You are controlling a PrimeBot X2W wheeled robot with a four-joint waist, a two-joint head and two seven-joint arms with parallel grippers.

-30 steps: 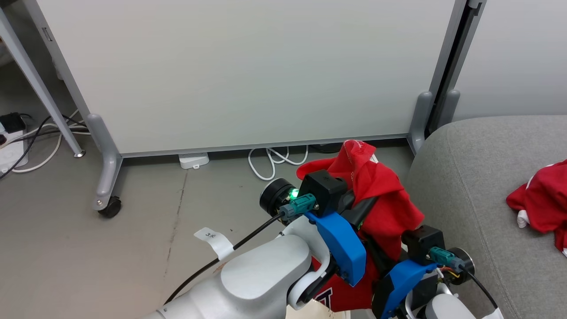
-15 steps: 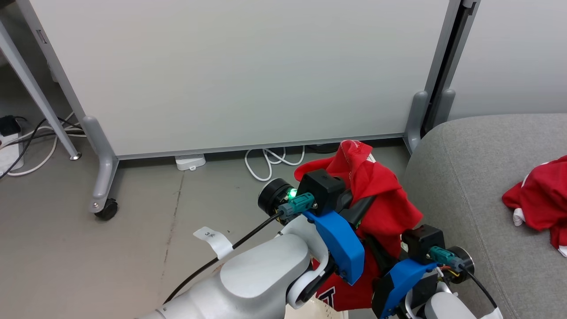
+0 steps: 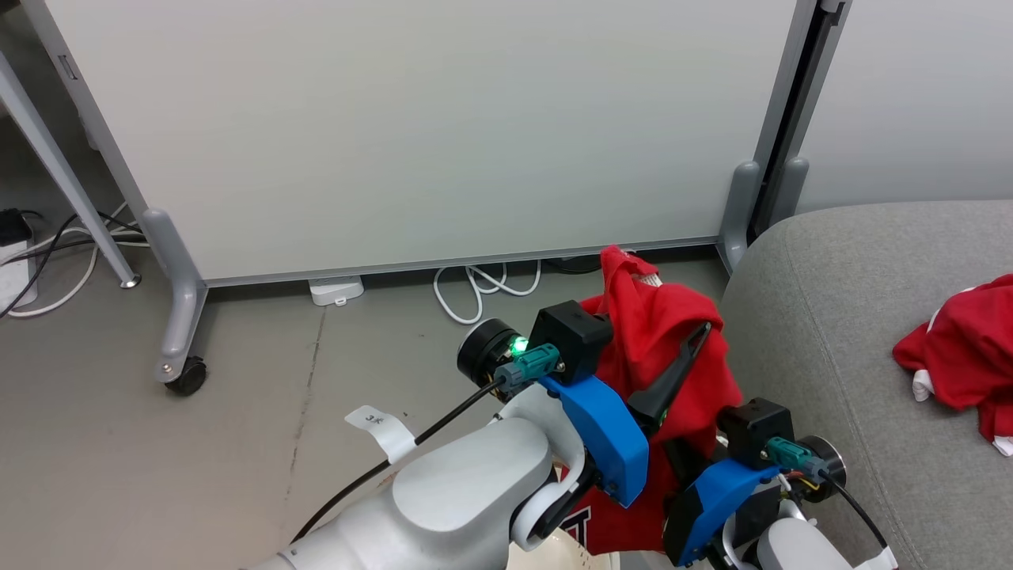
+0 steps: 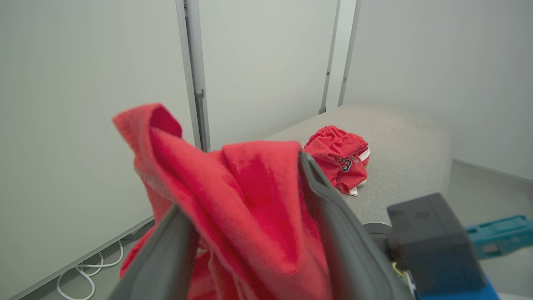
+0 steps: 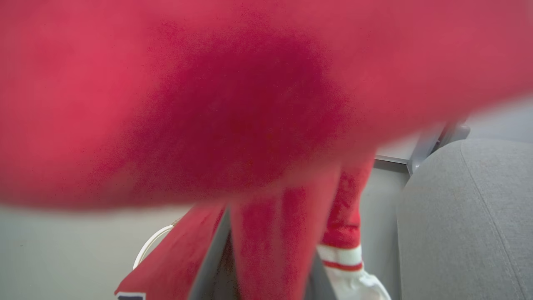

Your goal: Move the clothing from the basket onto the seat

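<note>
A bright red garment (image 3: 657, 332) hangs bunched over both grippers, above the floor just left of the grey seat (image 3: 839, 317). My left gripper (image 3: 665, 348) is open: in the left wrist view its fingers (image 4: 333, 208) stand wide apart with the red cloth (image 4: 250, 200) draped between them. My right gripper (image 5: 266, 258) is lower and closer to the seat, shut on a strip of the same cloth (image 5: 258, 233). A second red garment (image 4: 339, 154) with dark numerals lies on the seat (image 4: 408, 137). A cream sliver of the basket (image 3: 554, 558) peeks out at the bottom edge.
A white partition panel (image 3: 411, 134) on grey feet with a castor (image 3: 190, 376) stands behind. White cables (image 3: 475, 289) and a small white box (image 3: 336, 289) lie at its base. A grey table leg (image 3: 71, 182) slants at the left over bare grey floor (image 3: 237, 443).
My left gripper has opened: one dark finger has swung out from under the red cloth, and the garment's top has shifted. The camera has drifted slightly.
</note>
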